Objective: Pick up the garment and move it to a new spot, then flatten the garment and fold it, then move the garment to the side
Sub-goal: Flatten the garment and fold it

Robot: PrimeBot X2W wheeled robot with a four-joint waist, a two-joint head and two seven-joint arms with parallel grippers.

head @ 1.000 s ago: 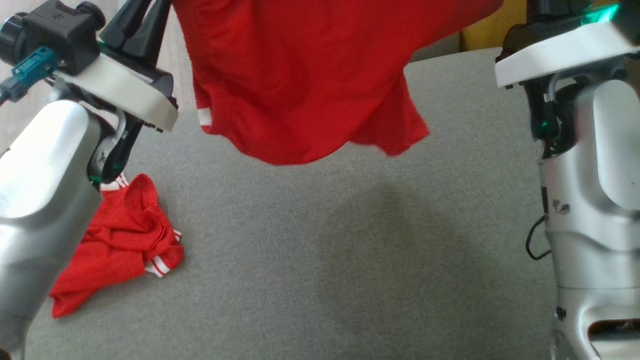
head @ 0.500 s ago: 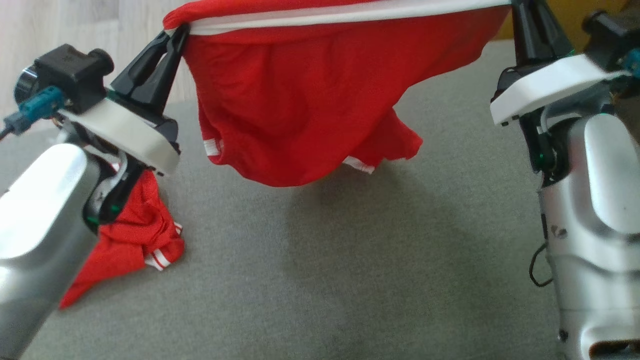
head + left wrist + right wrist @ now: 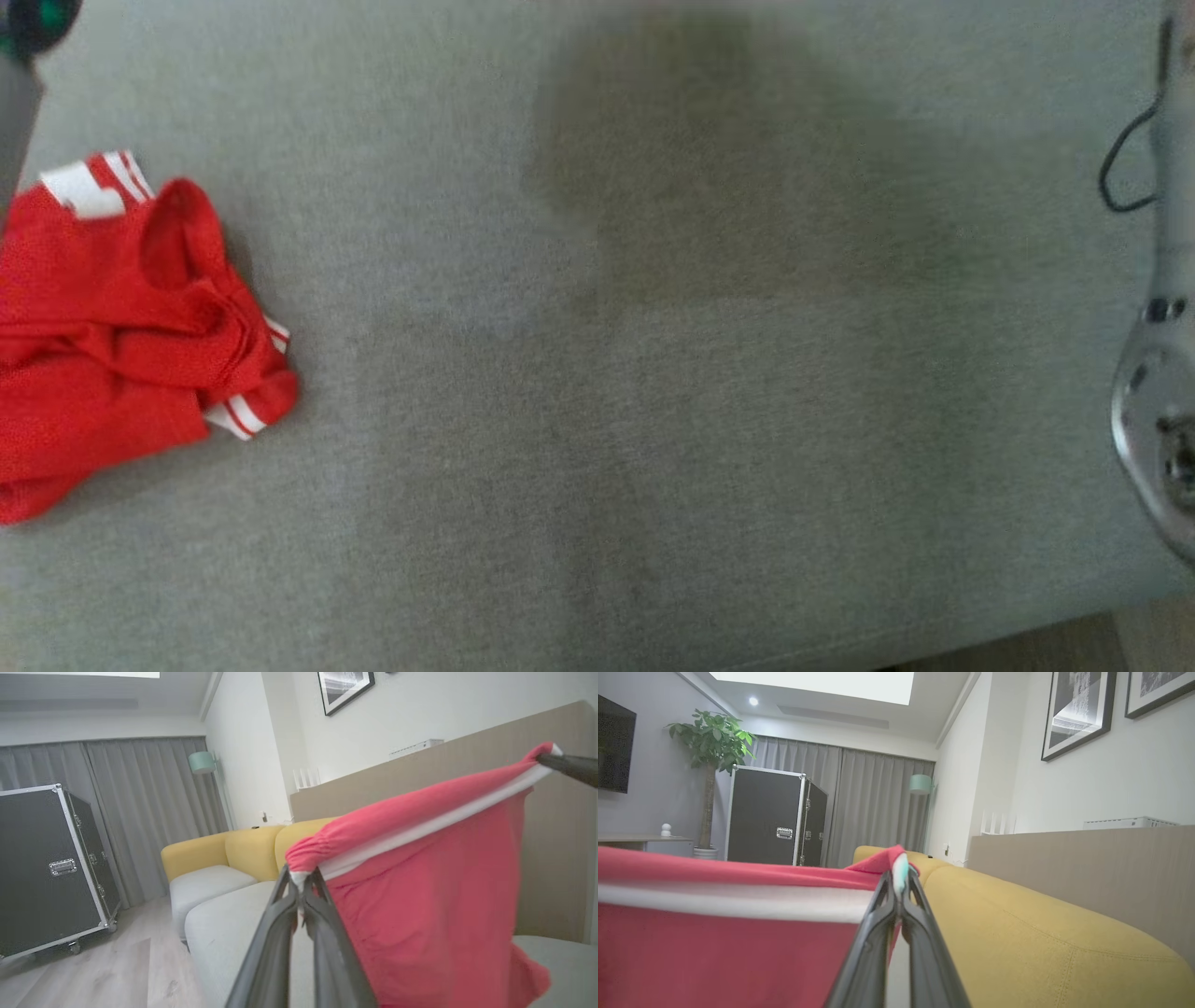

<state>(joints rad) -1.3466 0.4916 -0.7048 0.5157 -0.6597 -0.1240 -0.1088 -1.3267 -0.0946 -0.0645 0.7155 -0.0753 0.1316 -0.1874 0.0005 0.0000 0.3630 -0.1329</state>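
Grey upholstery point(image 3: 653, 485) lies below the head camera, shadowed mid-surface, with a spare crumpled red garment point(image 3: 121, 345) at its left edge. From the left wrist, the left gripper point(image 3: 301, 877) pinches one end of the held red garment point(image 3: 420, 896), whose white-striped band point(image 3: 420, 833) stretches taut towards the other arm. From the right wrist, the right gripper point(image 3: 900, 877) clamps the band's far end, and the cloth hangs aloft between both.

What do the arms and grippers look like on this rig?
The left gripper and right gripper each have two long, slim, dark grey fingers tapering to the tips. The right arm is a glossy silver shell with small dark holes; a thin black cable loops beside it.
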